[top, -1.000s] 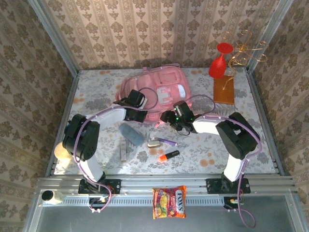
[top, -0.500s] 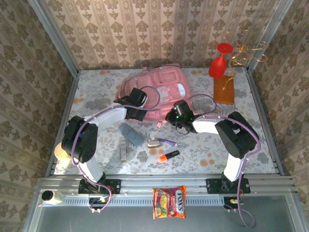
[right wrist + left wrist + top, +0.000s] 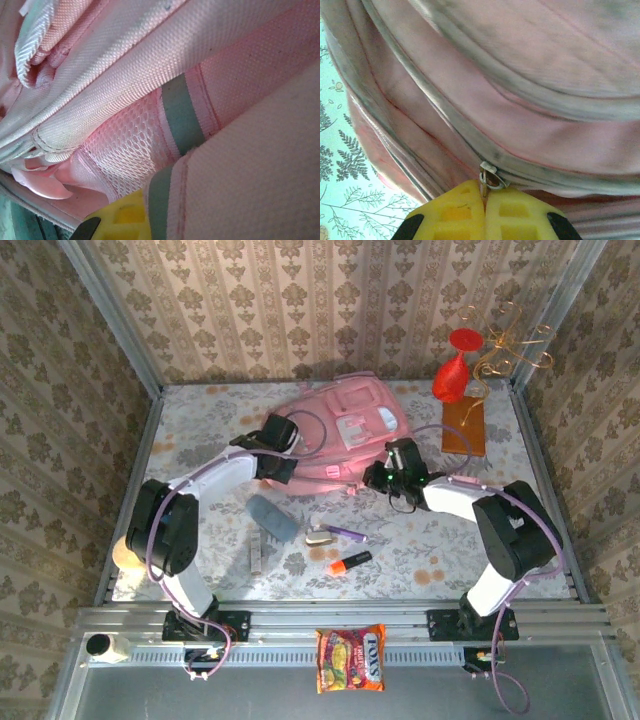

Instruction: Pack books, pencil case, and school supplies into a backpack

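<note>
A table [image 3: 190, 440] with a flowery top is seen from above. The biggest thing on it is the pink backpack [image 3: 345, 425], which is laid flat near the back, in the middle.

The backpack's near edge is reached by both arms. The left gripper [image 3: 290, 468] is set at the left of that edge. In the left wrist view its yellow fingers [image 3: 460, 215] are pressed together, and a small metal zip pull [image 3: 490, 176] is pinched between them. The right gripper [image 3: 370, 480] is set at the right of the same edge. It is closed on the backpack's cloth, and in the right wrist view one yellow finger [image 3: 125, 215] is half hidden under a pink strap.

An orange-brown slab [image 3: 464, 430] is placed at the back right of the table. An orange snack packet [image 3: 350, 658] is left on the metal rail in front, between the two arm bases.

The grey-blue pencil case [image 3: 272, 517] is laid on the table, near the backpack's near edge and apart from it. A pale stick [image 3: 256, 553] is laid just in front of it. To the right, the orange-and-black marker [image 3: 350, 562] is found, with the purple pen [image 3: 348, 533] just behind it. A small beige-white piece [image 3: 320, 536] is touched by the pen's left end.
</note>
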